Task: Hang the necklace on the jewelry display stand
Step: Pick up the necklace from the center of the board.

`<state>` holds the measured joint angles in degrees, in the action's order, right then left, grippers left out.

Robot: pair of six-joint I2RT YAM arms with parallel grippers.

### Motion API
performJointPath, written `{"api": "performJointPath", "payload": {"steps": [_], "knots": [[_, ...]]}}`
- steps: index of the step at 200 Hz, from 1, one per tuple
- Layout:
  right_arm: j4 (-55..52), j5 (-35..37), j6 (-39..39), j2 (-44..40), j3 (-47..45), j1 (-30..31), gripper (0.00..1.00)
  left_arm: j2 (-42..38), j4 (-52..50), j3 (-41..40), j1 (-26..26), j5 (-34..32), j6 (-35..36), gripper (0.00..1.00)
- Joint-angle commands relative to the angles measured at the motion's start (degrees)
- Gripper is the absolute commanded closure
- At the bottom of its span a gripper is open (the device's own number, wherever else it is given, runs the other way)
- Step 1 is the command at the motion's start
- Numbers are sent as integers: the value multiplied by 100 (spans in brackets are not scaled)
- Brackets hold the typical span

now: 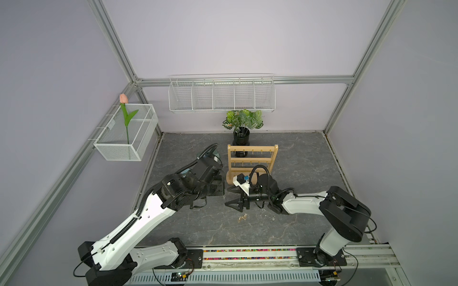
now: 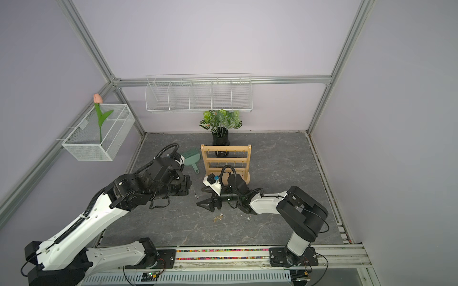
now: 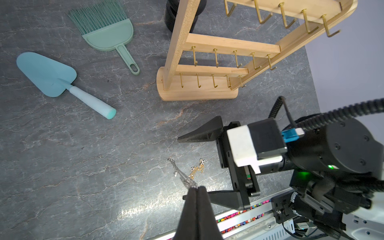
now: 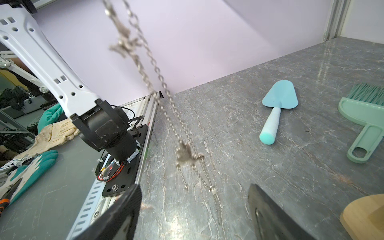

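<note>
My left gripper (image 3: 196, 188) is shut on one end of a silver necklace (image 3: 182, 174), and the chain dangles from its tips above the table. In the right wrist view the necklace (image 4: 166, 93) hangs as a doubled chain with small charms, its lower end between the fingers of my right gripper (image 4: 195, 207), which is open and not touching it. Both top views show the right gripper (image 1: 227, 196) in front of the light wooden jewelry display stand (image 1: 252, 158), facing the left arm, with the necklace (image 2: 196, 195) between them. No hook of the jewelry display stand (image 3: 180, 41) carries anything.
A gold chain (image 1: 242, 218) and a small silver piece (image 1: 272, 219) lie on the table near the front. A green brush (image 3: 110, 35) and a blue trowel (image 3: 49, 76) lie left of the stand. A potted plant (image 1: 241, 128) stands behind it, with white wire baskets (image 1: 221, 95) on the walls.
</note>
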<state>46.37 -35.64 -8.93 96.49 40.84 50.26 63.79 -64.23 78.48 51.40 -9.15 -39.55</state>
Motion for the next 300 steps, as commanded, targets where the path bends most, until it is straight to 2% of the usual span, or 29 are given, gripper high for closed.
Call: {"api": "performJointPath", "payload": {"steps": [1, 27, 75, 151, 220, 240, 300], "knots": [[467, -54, 116, 157, 82, 70, 20, 22, -108, 263, 22, -31, 117, 100], [635, 12, 96, 269, 121, 107, 27, 37, -99, 313, 27, 28, 123, 100], [874, 64, 22, 126, 92, 124, 28, 30, -133, 195, 22, 79, 179, 100], [537, -30, 187, -261, 217, 100, 28, 28, -116, 71, 25, 280, 282, 100], [525, -198, 148, -157, 495, 90, 43, 44, -121, 43, 32, 386, 299, 100], [489, -262, 155, -135, 521, 80, 50, 45, -138, 46, 46, 374, 316, 100], [446, -339, 161, -139, 473, 11, 59, 45, -195, 91, 43, 270, 334, 100]]}}
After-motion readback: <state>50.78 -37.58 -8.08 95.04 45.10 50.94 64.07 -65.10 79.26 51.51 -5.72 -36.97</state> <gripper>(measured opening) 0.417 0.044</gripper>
